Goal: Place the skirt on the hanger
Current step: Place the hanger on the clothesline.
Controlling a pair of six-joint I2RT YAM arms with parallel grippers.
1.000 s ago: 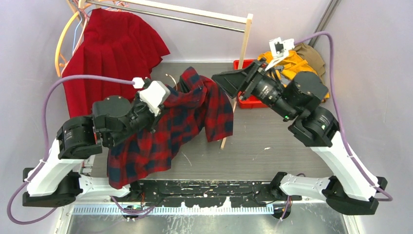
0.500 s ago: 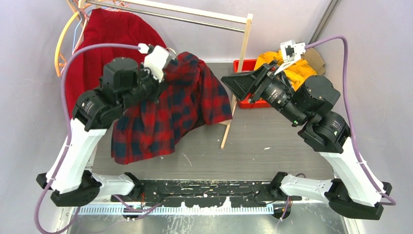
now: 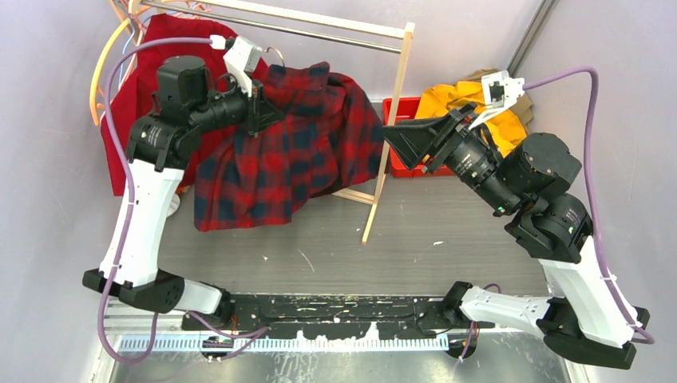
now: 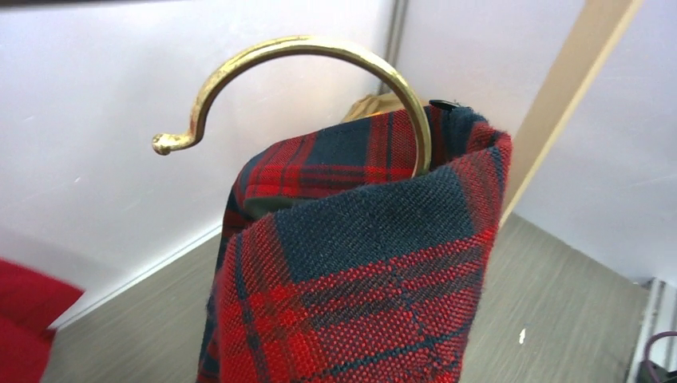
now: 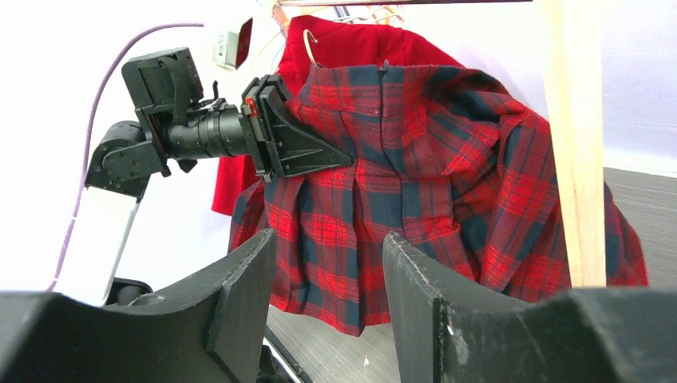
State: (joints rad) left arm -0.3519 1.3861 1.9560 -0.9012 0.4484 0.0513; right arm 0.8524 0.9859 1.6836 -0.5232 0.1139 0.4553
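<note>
TOP: left gripper (image 3: 267, 112) clamped on red-and-black plaid pleated garment (image 3: 303, 152), now lifted off the table toward wooden rail (image 3: 319, 25); bright-red pleated fabric skirt (image 3: 124, 92) hangs back-left, likely untouched | LEFT WRIST: brass hook (image 4: 319, 48) not yet on anything | RIGHT WRIST: right gripper (image 5: 327, 247) half-spread, empty

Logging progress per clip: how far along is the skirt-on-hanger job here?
Not done yet, though the red skirt hangs on a cream hanger at the back. In hand: the left pincer grips a plaid garment whose brass hook is free in the air. Left: hanging that hook; the right pincer is open, empty.
</note>
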